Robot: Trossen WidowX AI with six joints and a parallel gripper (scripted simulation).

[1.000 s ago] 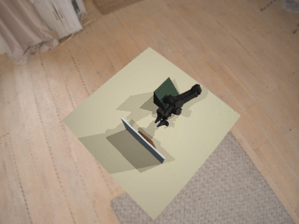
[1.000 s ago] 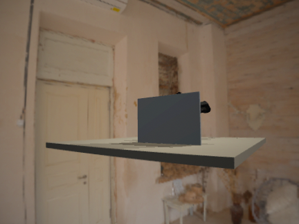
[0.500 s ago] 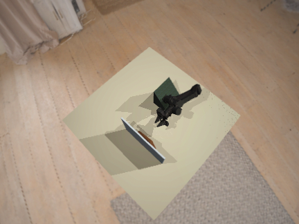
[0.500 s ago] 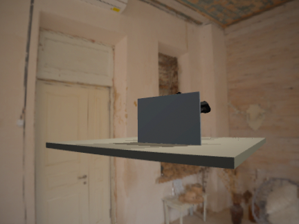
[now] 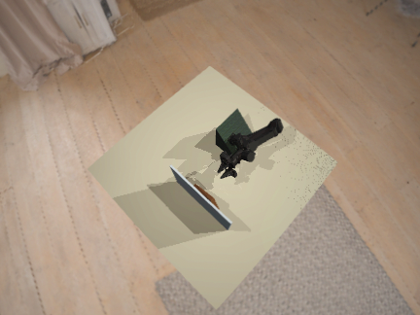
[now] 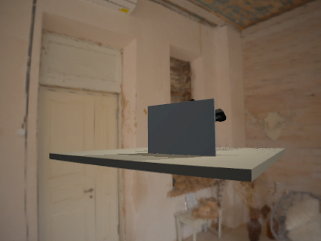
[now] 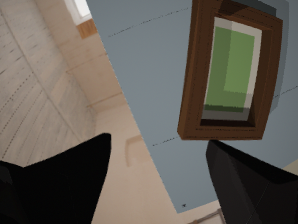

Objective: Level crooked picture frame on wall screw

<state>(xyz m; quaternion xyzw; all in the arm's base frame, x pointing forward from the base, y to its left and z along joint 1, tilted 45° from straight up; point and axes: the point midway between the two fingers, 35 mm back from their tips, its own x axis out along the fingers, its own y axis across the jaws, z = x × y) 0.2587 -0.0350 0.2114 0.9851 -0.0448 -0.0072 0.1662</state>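
Note:
The picture frame [image 5: 208, 196] [image 7: 194, 90] is brown, with a green picture and a pale border. It hangs on the front of the blue-grey panel [image 6: 182, 128] [image 7: 135, 55]. In the wrist view it looks turned clockwise against the panel's edges, so it hangs crooked. The screw and the notched strip are hidden behind it. My gripper [image 5: 221, 174] [image 7: 160, 144] is open and empty, some way in front of the panel. In the wrist view the right fingertip shows just under the frame's lower edge and the left one lies out past the panel's side edge. It holds nothing.
The panel stands upright on the pale yellow table top [image 5: 209, 92] [image 6: 238, 158]. A dark green block [image 5: 233, 127] stands beside the arm, behind the gripper. In the exterior view the panel hides the frame and most of the arm.

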